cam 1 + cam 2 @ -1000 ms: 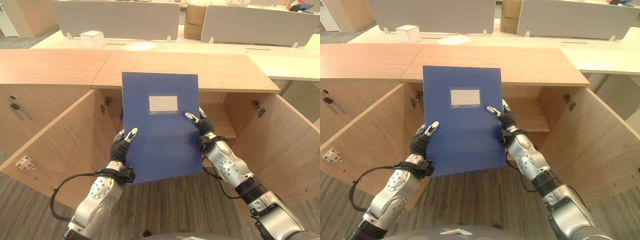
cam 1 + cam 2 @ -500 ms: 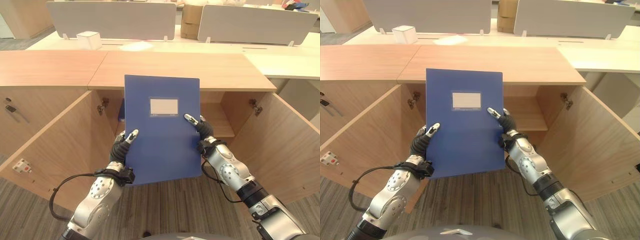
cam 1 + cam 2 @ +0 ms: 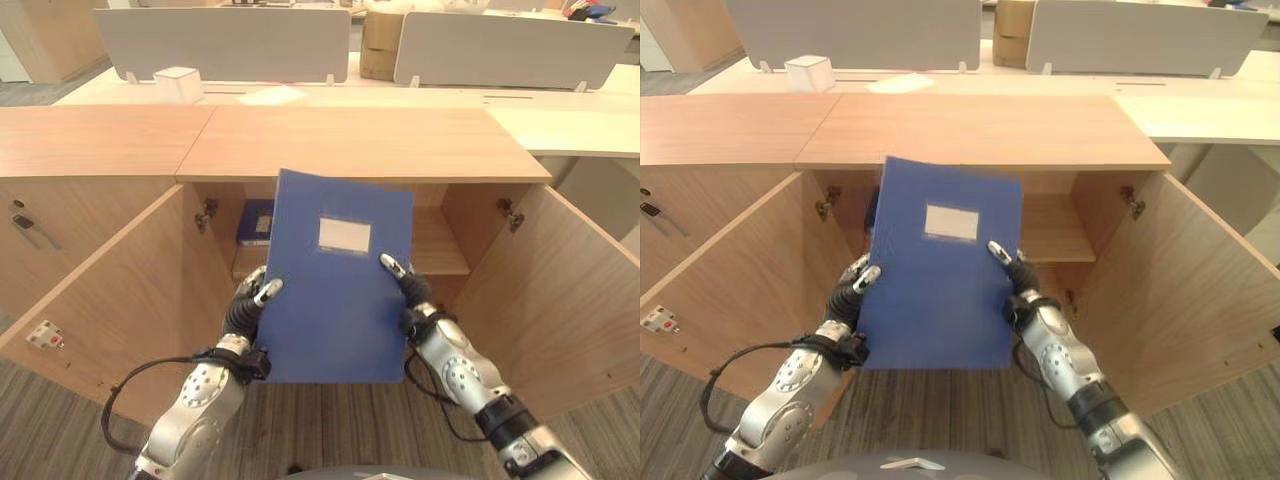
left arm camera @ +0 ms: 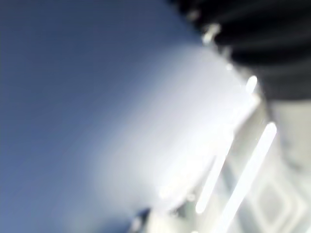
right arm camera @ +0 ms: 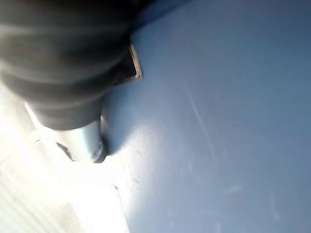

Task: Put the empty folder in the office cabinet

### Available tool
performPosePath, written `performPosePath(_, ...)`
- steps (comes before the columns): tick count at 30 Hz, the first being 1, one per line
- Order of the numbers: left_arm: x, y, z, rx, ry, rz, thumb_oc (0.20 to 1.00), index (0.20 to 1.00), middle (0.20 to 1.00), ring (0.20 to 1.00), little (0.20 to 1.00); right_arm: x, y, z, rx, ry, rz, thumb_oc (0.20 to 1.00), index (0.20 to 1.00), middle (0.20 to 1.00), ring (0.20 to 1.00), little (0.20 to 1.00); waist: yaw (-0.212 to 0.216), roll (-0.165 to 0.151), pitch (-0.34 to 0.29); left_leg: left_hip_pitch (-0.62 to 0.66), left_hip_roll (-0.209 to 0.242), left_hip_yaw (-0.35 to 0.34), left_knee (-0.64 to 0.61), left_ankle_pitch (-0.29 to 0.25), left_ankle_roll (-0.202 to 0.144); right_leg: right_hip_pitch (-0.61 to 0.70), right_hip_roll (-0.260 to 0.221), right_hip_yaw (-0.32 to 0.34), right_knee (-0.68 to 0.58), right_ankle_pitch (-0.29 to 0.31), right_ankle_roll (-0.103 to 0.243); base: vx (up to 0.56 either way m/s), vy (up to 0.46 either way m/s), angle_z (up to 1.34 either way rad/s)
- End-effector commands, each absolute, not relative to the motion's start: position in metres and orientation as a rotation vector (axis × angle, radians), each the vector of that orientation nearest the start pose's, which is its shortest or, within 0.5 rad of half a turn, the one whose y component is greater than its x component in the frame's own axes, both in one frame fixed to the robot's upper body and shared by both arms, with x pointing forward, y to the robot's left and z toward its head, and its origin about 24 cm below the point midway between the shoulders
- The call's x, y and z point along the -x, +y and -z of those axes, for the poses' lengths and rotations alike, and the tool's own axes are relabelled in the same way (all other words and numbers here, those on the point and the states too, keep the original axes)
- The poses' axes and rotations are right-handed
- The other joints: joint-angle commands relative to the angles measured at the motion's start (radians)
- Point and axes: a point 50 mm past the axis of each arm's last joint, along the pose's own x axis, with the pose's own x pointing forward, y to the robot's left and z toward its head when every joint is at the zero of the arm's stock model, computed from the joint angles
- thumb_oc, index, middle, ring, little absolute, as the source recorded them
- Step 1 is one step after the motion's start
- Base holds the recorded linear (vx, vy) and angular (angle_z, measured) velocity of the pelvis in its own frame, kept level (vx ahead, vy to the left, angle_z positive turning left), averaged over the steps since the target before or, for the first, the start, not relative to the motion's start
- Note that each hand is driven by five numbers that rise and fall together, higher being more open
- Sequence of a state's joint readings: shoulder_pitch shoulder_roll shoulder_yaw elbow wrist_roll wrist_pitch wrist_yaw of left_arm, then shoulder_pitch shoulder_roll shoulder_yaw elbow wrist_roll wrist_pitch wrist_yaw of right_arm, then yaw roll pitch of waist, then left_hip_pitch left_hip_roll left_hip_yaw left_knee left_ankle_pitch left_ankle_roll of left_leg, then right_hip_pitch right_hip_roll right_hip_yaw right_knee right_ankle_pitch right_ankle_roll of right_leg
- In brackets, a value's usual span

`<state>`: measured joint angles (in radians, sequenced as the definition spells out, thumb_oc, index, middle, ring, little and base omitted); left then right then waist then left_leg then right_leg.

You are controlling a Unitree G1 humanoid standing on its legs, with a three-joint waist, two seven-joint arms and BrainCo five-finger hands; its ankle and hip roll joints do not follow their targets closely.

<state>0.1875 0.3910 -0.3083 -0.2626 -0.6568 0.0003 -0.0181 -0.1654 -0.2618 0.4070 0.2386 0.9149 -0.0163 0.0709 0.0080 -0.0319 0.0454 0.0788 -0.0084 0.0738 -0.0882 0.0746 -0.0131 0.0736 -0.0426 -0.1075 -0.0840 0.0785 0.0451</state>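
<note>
A blue folder with a white label is held up in front of the open office cabinet, its top edge leaning toward the opening. My left hand is opening at its left edge, thumb on the front cover and fingers behind. My right hand grips the right edge. The folder's blue cover shows close up in the left wrist view and in the right wrist view, where one finger of the right hand lies against it.
Both cabinet doors stand wide open, the left door and the right door. A blue item stands on the inner shelf at the left. Beyond the wooden cabinet top are desks with grey dividers, a white box and a cardboard box.
The folder has dropped lower and tipped, its top edge swinging forward and right toward the cabinet opening. My right hand moved with it, while my left hand stayed nearly in place and is opening.
</note>
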Motion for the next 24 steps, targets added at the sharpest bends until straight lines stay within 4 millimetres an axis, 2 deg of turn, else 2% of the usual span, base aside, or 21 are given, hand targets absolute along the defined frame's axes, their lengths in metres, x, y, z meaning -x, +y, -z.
performPosePath(1,-0.219,0.156,-0.080,0.240,-0.122,0.276,1.000,1.000,1.000,1.000,1.000,-0.277,-0.116,-0.021,-0.558,0.205,-0.296,0.200,0.200,0.200,0.200,0.200,0.008,-0.029,-0.009,0.033,0.025,0.015,0.001,-0.137,-0.017,0.033,-0.068,-0.015,-0.003,-0.073,0.073,0.00,0.000,0.00)
performPosePath(2,-0.207,0.185,-0.031,0.119,0.070,0.105,1.000,1.000,1.000,1.000,1.000,-0.254,-0.144,0.023,-0.541,0.363,-0.127,0.200,0.200,0.200,0.200,0.200,0.018,-0.033,0.000,0.028,0.022,0.008,0.001,-0.136,-0.017,0.031,-0.071,-0.023,-0.003,-0.073,0.075,-0.01,-0.001,0.05)
performPosePath(3,-0.207,0.185,-0.031,0.119,0.070,0.105,1.000,1.000,1.000,1.000,1.000,-0.254,-0.144,0.023,-0.541,0.363,-0.127,0.200,0.200,0.200,0.200,0.200,0.018,-0.033,0.000,0.028,0.022,0.008,0.001,-0.136,-0.017,0.032,-0.071,-0.024,-0.003,-0.074,0.075,-0.01,-0.006,0.11)
performPosePath(7,-0.184,0.218,0.036,-0.083,0.384,-0.038,1.000,1.000,1.000,1.000,1.000,-0.238,-0.160,0.050,-0.554,0.474,-0.005,0.200,0.200,0.200,0.200,0.200,0.023,-0.031,0.007,0.022,0.022,0.006,0.001,-0.132,-0.017,0.030,-0.072,-0.031,-0.003,-0.073,0.076,-0.01,-0.003,0.09)
performPosePath(9,-0.159,0.236,0.077,-0.249,0.617,-0.074,1.000,1.000,1.000,1.000,1.000,-0.234,-0.160,0.058,-0.585,0.503,0.038,0.200,0.200,0.200,0.200,0.200,0.022,-0.028,0.007,0.021,0.022,0.004,0.001,-0.130,-0.016,0.027,-0.070,-0.032,-0.003,-0.073,0.077,-0.01,0.002,0.05)
performPosePath(10,-0.160,0.236,0.077,-0.250,0.616,-0.074,1.000,1.000,1.000,1.000,1.000,-0.235,-0.160,0.058,-0.585,0.503,0.038,0.200,0.200,0.200,0.200,0.200,0.022,-0.027,0.007,0.022,0.022,0.003,0.001,-0.130,-0.016,0.027,-0.070,-0.032,-0.003,-0.073,0.077,-0.01,0.004,0.04)
performPosePath(12,-0.141,0.245,0.101,-0.362,0.762,-0.089,1.000,1.000,1.000,1.000,1.000,-0.235,-0.158,0.061,-0.607,0.512,0.053,0.200,0.200,0.200,0.200,0.200,0.020,-0.024,0.007,0.021,0.022,0.005,0.001,-0.129,-0.015,0.024,-0.069,-0.030,-0.003,-0.072,0.077,0.00,0.000,0.00)
performPosePath(14,-0.118,0.249,0.123,-0.443,0.915,-0.095,1.000,1.000,1.000,1.000,1.000,-0.238,-0.157,0.062,-0.626,0.513,0.069,0.200,0.200,0.200,0.200,0.200,0.018,-0.020,0.007,0.020,0.023,0.009,0.001,-0.128,-0.015,0.021,-0.067,-0.025,-0.003,-0.071,0.076,0.00,0.000,0.00)
performPosePath(15,-0.098,0.249,0.139,-0.490,1.035,-0.083,1.000,1.000,1.000,1.000,1.000,-0.241,-0.154,0.061,-0.645,0.510,0.070,0.200,0.200,0.200,0.200,0.200,0.015,-0.017,0.007,0.022,0.024,0.013,0.001,-0.127,-0.015,0.019,-0.066,-0.020,-0.003,-0.070,0.075,0.00,0.000,0.00)
performPosePath(16,-0.098,0.249,0.139,-0.490,1.034,-0.083,1.000,1.000,1.000,1.000,1.000,-0.241,-0.154,0.061,-0.645,0.510,0.070,0.200,0.200,0.200,0.200,0.200,0.015,-0.017,0.008,0.022,0.024,0.013,0.001,-0.128,-0.015,0.019,-0.065,-0.020,-0.003,-0.070,0.075,-0.02,0.012,-0.03)
performPosePath(20,-0.059,0.247,0.158,-0.532,1.237,-0.054,1.000,1.000,1.000,1.000,1.000,-0.246,-0.149,0.059,-0.667,0.505,0.060,0.200,0.200,0.200,0.200,0.200,0.008,-0.012,0.008,0.024,0.024,0.022,0.001,-0.129,-0.016,0.018,-0.062,-0.012,-0.003,-0.069,0.074,-0.01,0.011,-0.04)
performPosePath(24,-0.035,0.245,0.166,-0.539,1.366,-0.056,1.000,1.000,1.000,1.000,1.000,-0.248,-0.143,0.058,-0.676,0.503,0.039,0.200,0.200,0.200,0.200,0.200,0.003,-0.010,0.006,0.027,0.024,0.027,0.001,-0.130,-0.017,0.017,-0.063,-0.007,-0.003,-0.069,0.073,-0.01,0.013,-0.07)
